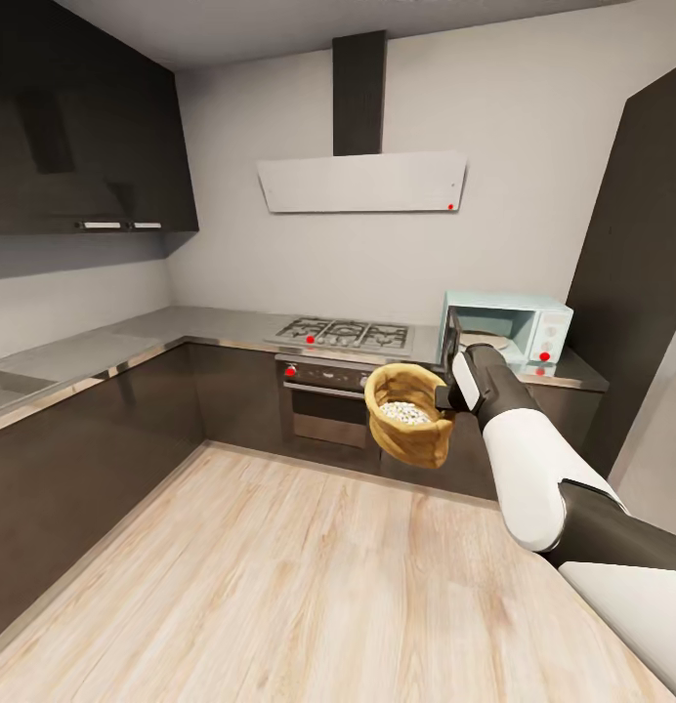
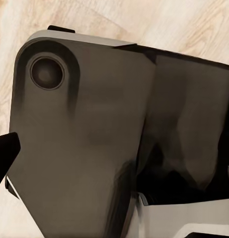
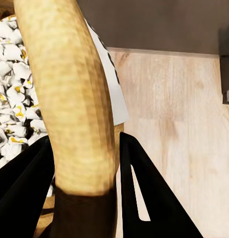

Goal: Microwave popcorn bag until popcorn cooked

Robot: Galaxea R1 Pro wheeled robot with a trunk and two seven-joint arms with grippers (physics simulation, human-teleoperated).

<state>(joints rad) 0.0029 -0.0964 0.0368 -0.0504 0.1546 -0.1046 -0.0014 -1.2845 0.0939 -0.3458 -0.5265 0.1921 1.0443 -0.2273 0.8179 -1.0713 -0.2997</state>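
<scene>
Nearest the head camera, the right arm reaches forward; its right gripper has its fingers clamped on the rolled rim of the popcorn bag, held in mid-air over the open wood floor. White popcorn lies inside. Behind, the microwave stands open on the countertop, partly hidden by the arm. The left wrist view shows dark robot casing; the left fingers' state cannot be told.

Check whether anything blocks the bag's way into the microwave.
Nothing visible does. The right gripper holds the popcorn bag by its rim in the air, above the floor. The microwave stands on the countertop, door swung open.
</scene>
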